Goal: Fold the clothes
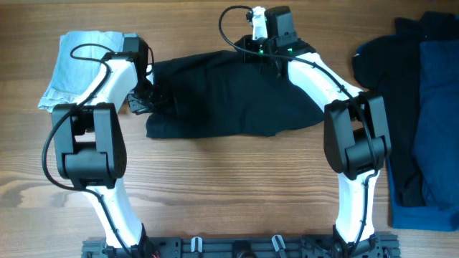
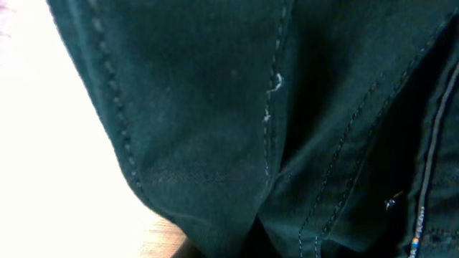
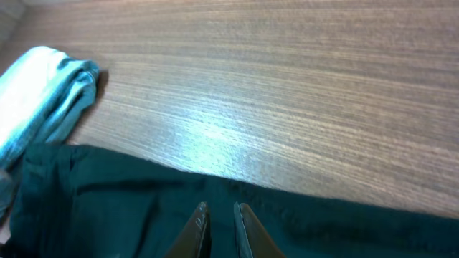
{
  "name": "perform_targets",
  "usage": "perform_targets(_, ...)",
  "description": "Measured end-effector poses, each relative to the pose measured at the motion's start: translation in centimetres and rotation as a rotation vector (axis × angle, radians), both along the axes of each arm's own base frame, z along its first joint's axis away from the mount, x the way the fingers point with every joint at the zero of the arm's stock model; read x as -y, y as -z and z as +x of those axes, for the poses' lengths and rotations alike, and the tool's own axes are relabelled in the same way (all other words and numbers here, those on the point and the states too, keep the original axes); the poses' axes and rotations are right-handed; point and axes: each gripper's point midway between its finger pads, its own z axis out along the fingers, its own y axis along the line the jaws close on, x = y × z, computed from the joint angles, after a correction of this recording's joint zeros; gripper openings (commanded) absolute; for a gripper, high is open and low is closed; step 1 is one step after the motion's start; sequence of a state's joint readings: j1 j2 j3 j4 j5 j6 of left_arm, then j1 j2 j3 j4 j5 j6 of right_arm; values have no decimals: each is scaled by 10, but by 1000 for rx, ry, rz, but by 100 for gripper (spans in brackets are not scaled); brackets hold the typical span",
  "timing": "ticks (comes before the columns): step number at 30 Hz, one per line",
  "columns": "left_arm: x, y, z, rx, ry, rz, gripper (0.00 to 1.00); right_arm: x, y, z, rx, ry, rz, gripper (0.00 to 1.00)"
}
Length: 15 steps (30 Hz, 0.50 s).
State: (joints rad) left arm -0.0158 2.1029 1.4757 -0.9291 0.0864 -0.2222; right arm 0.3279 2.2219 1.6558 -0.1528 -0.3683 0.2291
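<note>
A black garment (image 1: 229,97) of the clothes lies spread across the middle of the table. My left gripper (image 1: 141,102) sits at its left edge. In the left wrist view the black cloth (image 2: 215,107) with its stitched seams fills the frame and hides the fingers; the cloth bunches where the jaws are, so this gripper is shut on it. My right gripper (image 1: 267,59) is at the garment's far edge. Its fingertips (image 3: 203,218) stand nearly together, with nothing between them.
A folded pale blue garment (image 1: 79,64) lies at the far left, also seen in the right wrist view (image 3: 43,93). A pile of black and royal blue garments (image 1: 430,115) lies along the right edge. Bare wooden table (image 1: 229,186) runs along the front.
</note>
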Motion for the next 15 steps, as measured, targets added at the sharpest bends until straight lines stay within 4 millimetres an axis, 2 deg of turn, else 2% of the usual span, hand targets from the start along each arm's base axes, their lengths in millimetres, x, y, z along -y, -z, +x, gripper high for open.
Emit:
perform_targets(4, -5, -6, -6, -17, 4, 37, 4, -24, -5, 3, 67, -31, 18, 13)
perform_targets(7, -1, -23, -2, 26, 22, 55, 4, -47, 19, -4, 55, -70, 13, 13)
perform_targets(10, 7, -35, 0, 61, 56, 74, 4, -66, 57, -16, 12, -101, -11, 13)
perform_targets(13, 10, -42, 1, 80, 75, 88, 4, -71, 72, -8, 55, -85, -17, 13)
perform_targets(15, 11, -57, 0, 109, 82, 89, 4, -72, 77, -6, 65, -80, -17, 13)
